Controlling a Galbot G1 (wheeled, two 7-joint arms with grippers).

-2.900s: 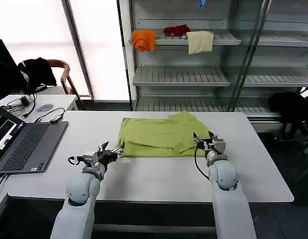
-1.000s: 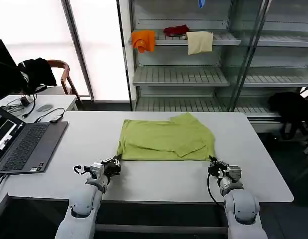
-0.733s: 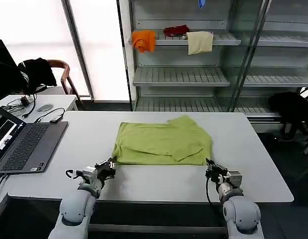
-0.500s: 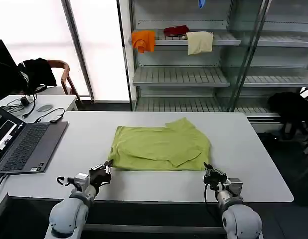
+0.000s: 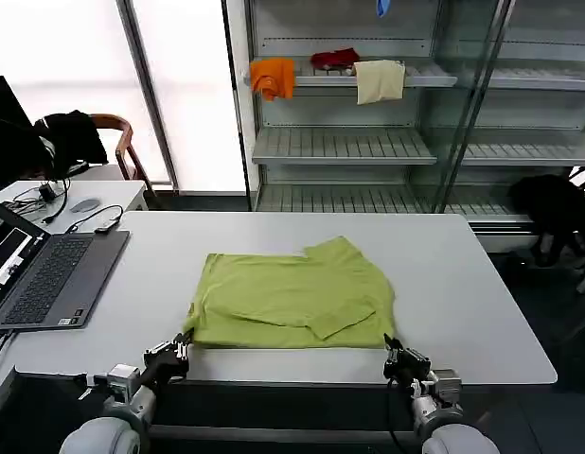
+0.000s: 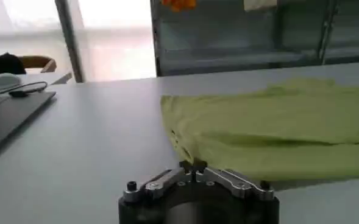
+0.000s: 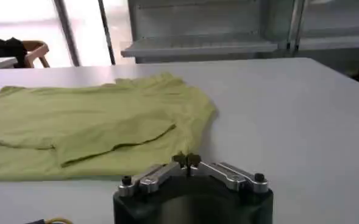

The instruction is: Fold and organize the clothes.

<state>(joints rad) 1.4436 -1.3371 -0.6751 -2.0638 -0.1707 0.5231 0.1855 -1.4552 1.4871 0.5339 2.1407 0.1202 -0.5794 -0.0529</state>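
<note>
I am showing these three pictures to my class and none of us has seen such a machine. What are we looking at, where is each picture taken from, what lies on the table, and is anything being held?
This is a two-armed robot. The wide picture comes from a camera on its head, looking down at a white table. The other two come from cameras on its wrists, looking out low over the table. On the table lies a lime-green T-shirt, partly folded, and a laptop on the robot's left. The left gripper and the right gripper sit at the table's near edge, by the shirt's near corners. Both have their fingers closed together, and neither holds anything. Coloured cloths lie on the shelves behind.
</note>
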